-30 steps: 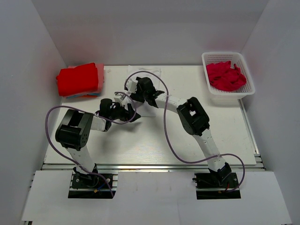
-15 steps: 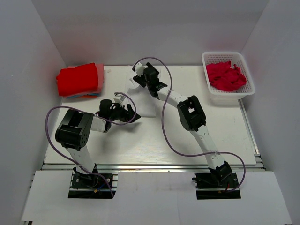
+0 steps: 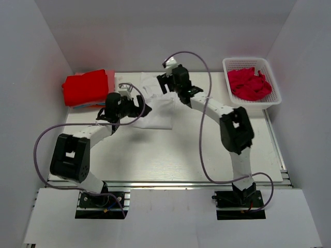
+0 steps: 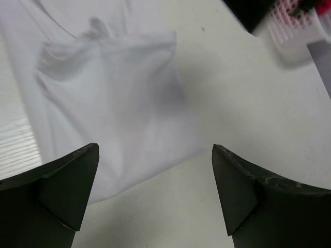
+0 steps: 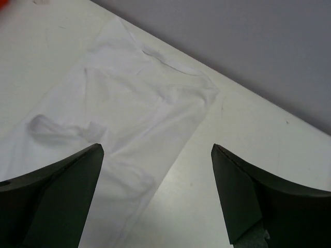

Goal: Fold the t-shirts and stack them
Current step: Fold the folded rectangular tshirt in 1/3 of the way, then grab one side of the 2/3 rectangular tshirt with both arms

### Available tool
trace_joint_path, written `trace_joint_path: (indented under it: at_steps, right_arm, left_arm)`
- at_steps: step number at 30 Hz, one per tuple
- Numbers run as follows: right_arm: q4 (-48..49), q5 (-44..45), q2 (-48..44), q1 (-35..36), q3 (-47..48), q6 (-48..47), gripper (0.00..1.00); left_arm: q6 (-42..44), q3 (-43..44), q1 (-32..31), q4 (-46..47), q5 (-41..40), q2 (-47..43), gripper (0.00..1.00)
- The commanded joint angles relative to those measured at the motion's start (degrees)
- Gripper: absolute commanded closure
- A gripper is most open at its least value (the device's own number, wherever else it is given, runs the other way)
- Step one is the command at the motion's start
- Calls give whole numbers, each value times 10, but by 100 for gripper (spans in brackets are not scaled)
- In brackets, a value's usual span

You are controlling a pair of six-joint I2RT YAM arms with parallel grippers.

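Seen from above, the left hand [image 3: 141, 108] and right hand [image 3: 162, 85] sit over the crumpled white cotton t-shirt [image 3: 158, 118] and hide parts of its left side and far right corner. White cloth on the white desk [image 3: 170, 155] blurs its outline. The left wrist camera loses the shirt off the top and left edges, and the white plastic basket [image 4: 298, 32] is only a blurred corner scrap. The right wrist camera cuts the shirt off at lower left. What lies beneath the folded red stack [image 3: 87, 87] is too small to tell.

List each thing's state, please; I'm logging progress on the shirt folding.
white t-shirt: flat on the table, wrinkled, ungripped.
red stack: folded.
crimson shirts: crumpled in the basket.
left fingers: open, empty.
right fingers: open, empty.
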Motion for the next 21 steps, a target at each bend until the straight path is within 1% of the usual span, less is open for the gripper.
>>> trace_joint_path:
  at_steps: [1, 2, 3, 4, 6, 7, 8, 10, 12, 14, 15, 16, 18, 19, 21]
  right_arm:
    - [-1, -7, -139, -17, -101, 157, 10]
    - [-5, -32, -153, -19, -141, 169, 10]
    - [-11, -42, -167, -21, -161, 201, 10]
    - [-28, -51, -203, -24, -210, 213, 10]
    - [-48, -118, -223, -27, -239, 233, 10]
    - [-62, -128, -242, -24, -265, 228, 10]
    - [-95, -129, -247, -24, -273, 228, 10]
    - [-113, -185, -258, -26, -293, 228, 10]
    - [-137, -199, -265, -25, -323, 232, 10]
    - [-137, -240, -260, -24, -343, 250, 10]
    - [-137, -252, -254, -25, -351, 257, 10]
    - [-136, -282, -249, -24, -354, 268, 10]
    - [-132, -299, -228, -25, -363, 285, 10]
    - [-122, -316, -222, -24, -365, 290, 12]
    - [-98, -331, -198, -27, -370, 297, 14]
  left_arm:
    - [-20, 26, -1, -138, -158, -86, 0]
    - [-42, 16, 5, -155, -187, -109, 0]
    - [-49, 3, 10, -182, -221, -119, 0]
    - [-59, -2, 10, -197, -242, -127, 0]
    - [-59, -16, 10, -217, -279, -133, 0]
    - [-59, -22, 10, -225, -279, -133, 0]
    - [-65, -22, 10, -230, -279, -133, 0]
    - [-65, -34, 10, -225, -256, -121, 0]
    - [-65, -34, 10, -225, -235, -90, 0]
    - [-65, -34, 10, -209, -212, -59, 3]
    - [-65, -34, 10, -209, -206, -49, 6]
    - [-57, -34, 10, -193, -206, -40, 13]
    - [-57, -34, 5, -186, -200, -25, 18]
    - [-51, -34, -1, -177, -200, -11, 22]
    - [-51, -34, -1, -160, -188, 3, 26]
